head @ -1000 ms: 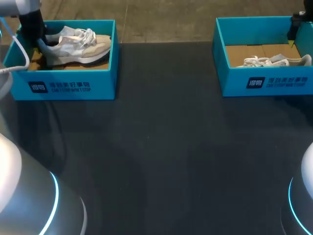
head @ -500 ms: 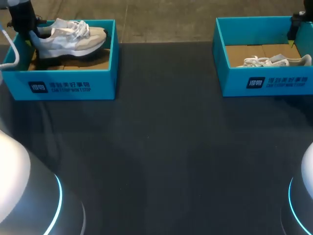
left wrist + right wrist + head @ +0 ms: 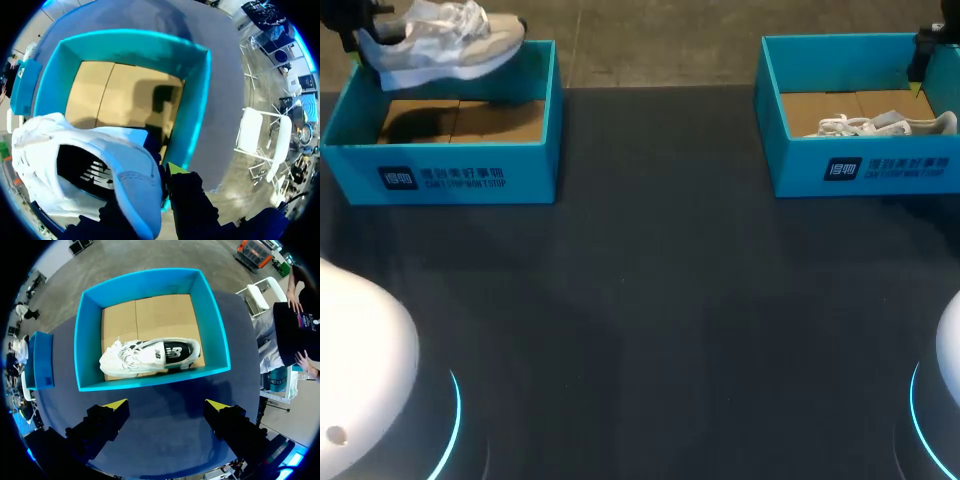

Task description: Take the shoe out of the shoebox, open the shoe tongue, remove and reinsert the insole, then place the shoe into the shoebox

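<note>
Shoe hangs above back wall of L box, clear of rim, long axis side-to-side, toe toward R box, sole down. L claw clamped on its heel. R claw, fingers apart, hovers over R box w/ 2nd shoe. Boxes well apart, dark tabletop between.

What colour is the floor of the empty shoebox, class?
The shoebox floor is plain cardboard brown; the left wrist view shows it best.

Print on left shoebox, right shoebox
</note>
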`<action>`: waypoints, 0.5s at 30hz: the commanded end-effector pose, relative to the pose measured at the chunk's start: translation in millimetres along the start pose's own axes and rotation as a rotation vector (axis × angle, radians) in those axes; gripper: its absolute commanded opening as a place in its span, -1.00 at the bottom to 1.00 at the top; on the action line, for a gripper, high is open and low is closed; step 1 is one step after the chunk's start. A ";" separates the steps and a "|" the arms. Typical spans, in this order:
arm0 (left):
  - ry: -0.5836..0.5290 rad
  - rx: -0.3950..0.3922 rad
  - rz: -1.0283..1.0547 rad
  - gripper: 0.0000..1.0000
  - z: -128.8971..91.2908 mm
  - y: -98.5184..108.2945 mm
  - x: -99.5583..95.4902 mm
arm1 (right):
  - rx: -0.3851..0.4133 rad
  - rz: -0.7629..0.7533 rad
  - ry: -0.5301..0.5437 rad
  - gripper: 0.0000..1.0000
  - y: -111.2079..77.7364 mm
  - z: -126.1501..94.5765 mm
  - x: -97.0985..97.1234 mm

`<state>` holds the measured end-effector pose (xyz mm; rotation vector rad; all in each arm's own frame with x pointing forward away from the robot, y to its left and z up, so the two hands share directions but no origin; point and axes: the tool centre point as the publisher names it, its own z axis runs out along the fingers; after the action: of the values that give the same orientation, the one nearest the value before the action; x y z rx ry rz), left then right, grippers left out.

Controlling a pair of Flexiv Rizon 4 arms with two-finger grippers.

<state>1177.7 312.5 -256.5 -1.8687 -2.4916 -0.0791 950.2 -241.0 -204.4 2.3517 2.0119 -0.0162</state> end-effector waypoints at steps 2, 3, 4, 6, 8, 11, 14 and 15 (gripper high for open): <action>-0.002 -0.069 -0.022 -1.00 -62.2 -39.3 11.0 | -0.001 0.001 -0.001 1.00 -0.3 0.2 0.2; -0.002 -0.069 -0.024 -1.00 -67.7 -42.6 13.2 | -0.001 0.001 -0.001 1.00 -0.3 0.2 0.2; 0.000 -0.073 -0.025 -1.00 -73.3 -47.1 15.3 | -0.001 0.001 -0.001 1.00 -0.3 0.2 0.2; 0.008 -0.088 -0.020 -1.00 -83.8 -58.0 18.7 | -0.001 0.001 -0.001 1.00 -0.3 0.2 0.2; 0.019 -0.101 -0.019 -1.00 -93.9 -70.9 21.6 | -0.001 0.001 -0.001 1.00 -0.3 0.2 0.2; 0.035 -0.117 -0.024 -1.00 -107.7 -92.4 24.5 | -0.001 0.001 -0.001 1.00 -0.3 0.2 0.2; 0.044 -0.123 -0.029 -1.00 -117.9 -114.2 24.4 | -0.001 0.001 -0.001 1.00 -0.3 0.2 0.2; 0.045 -0.122 -0.030 -1.00 -121.0 -122.0 24.1 | -0.001 0.001 -0.001 1.00 -0.3 0.2 0.2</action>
<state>1113.5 315.4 -165.0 -1.7945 -2.4790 -0.0641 950.3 -240.9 -204.4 2.3516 2.0119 -0.0162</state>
